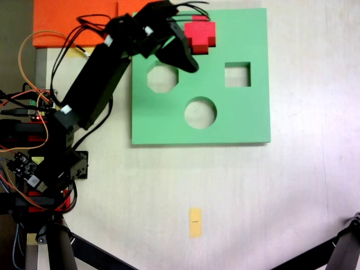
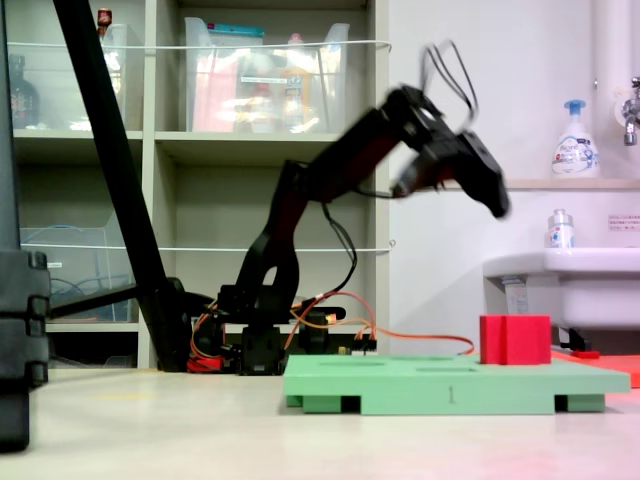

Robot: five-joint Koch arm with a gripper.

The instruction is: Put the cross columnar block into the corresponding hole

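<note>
The green square foam board (image 1: pixel 169 121) lies flat on the pale tabletop (image 1: pixel 270 197), with bare table open on its near and right sides in the top-down fixed view; an orange foam sheet (image 1: pixel 73 19) lies just beyond the board's upper-left corner. Through the board run an octagonal cutout (image 1: pixel 162 78), a square cutout (image 1: pixel 237 74) and a round cutout (image 1: pixel 200 112), each well inside the edges. The small bright red plus-shaped foam block (image 1: pixel 201 35) stands upright near the board's upper edge, above and between the octagonal and square cutouts; in the side fixed view the block (image 2: pixel 515 339) rises clear above the board's top face (image 2: pixel 440 380). The plus-shaped hole itself is hidden beneath it. The black gripper (image 2: pixel 497 205) hangs high above the board, apart from the block, its arm arched upward and forward. Its jaws are spread wide.
</note>
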